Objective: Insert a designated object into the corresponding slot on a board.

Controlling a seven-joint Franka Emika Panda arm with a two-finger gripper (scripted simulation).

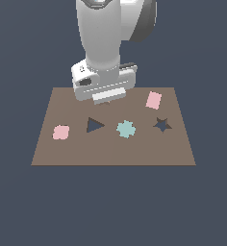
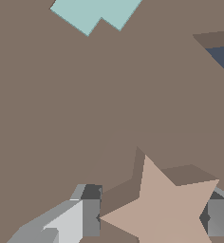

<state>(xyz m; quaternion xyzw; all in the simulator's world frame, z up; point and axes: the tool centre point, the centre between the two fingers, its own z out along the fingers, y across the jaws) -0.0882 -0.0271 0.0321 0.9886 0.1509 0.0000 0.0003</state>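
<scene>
The tan-brown star-shaped piece [image 2: 166,209] lies between my gripper's [image 2: 153,218] two fingers in the wrist view. The left finger [image 2: 90,216] meets one star point, and the right finger [image 2: 216,218] presses the opposite side. The piece casts a shadow on the brown board [image 2: 61,118]. In the exterior view the hand hides the piece, and my gripper [image 1: 108,100] sits low over the back of the board [image 1: 110,151]. The dark star slot [image 1: 162,125] is toward the exterior view's right, apart from the gripper.
A teal cross-shaped piece [image 1: 126,129] [image 2: 92,12] sits mid-board beside a dark triangular cutout [image 1: 94,125]. Two pink pieces lie on the board, one rounded [image 1: 61,132] and one squarer [image 1: 154,100]. A dark cutout's corner [image 2: 223,57] shows in the wrist view.
</scene>
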